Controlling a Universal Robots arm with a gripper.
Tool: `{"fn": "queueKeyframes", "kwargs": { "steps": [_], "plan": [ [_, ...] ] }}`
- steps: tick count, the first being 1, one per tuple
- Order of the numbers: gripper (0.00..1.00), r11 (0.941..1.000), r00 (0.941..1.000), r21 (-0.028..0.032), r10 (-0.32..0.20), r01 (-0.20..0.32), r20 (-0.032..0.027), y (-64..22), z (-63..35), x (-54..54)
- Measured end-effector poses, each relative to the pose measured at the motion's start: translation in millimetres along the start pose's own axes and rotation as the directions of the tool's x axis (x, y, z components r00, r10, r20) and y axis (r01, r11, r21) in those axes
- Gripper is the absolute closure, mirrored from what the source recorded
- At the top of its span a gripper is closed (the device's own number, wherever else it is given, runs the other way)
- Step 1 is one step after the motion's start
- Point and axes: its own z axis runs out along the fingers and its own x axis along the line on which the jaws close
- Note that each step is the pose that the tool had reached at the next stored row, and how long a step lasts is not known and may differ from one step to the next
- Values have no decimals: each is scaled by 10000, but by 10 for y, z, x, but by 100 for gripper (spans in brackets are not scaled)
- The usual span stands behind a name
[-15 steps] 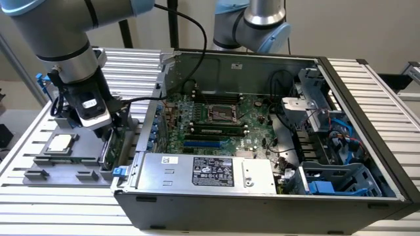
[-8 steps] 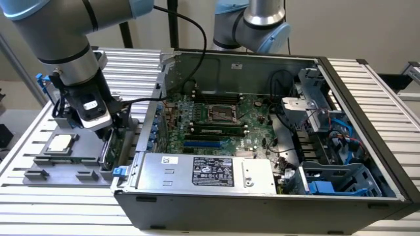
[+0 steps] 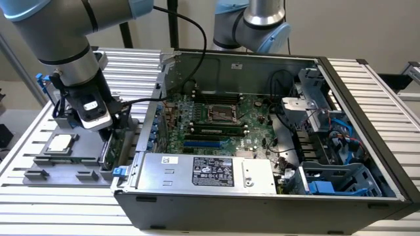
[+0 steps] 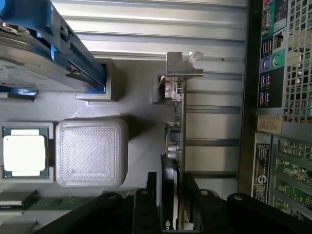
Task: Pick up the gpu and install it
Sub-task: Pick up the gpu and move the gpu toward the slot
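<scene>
Wrist view: gpu [image 4: 174, 136] stands on its thin edge in the grey tray [image 4: 141, 156]. Its long axis runs from the silver bracket end to the hand [image 4: 170, 214]. The hand's dark fingers [image 4: 146, 207] are open on both sides of the card, at the end away from the bracket. Exterior view: the arm points straight down, with the hand [image 3: 108, 135] directly above the gpu [image 3: 113, 150]. Both are just beside the open computer case [image 3: 196, 216] on the slatted tabletop [image 3: 66, 206].

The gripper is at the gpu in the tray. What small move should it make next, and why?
Probably closing the fingers on the card, as it isn't gripped yet. The gripper sits astride the gpu, which stands on edge in the grey tray, and the computer case is close beside it, so sideways motion could hit it.
</scene>
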Motion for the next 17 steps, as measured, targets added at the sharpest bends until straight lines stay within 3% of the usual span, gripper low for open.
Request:
{"fn": "queueKeyframes", "kwargs": {
  "steps": [8,9,17],
  "plan": [
    [0,9999,9999,7,108,-108,60,4,12,0],
    [100,9999,9999,8,120,-120,59,4,12,1],
    [100,9999,9999,8,125,-125,60,4,12,1]
  ]
}}
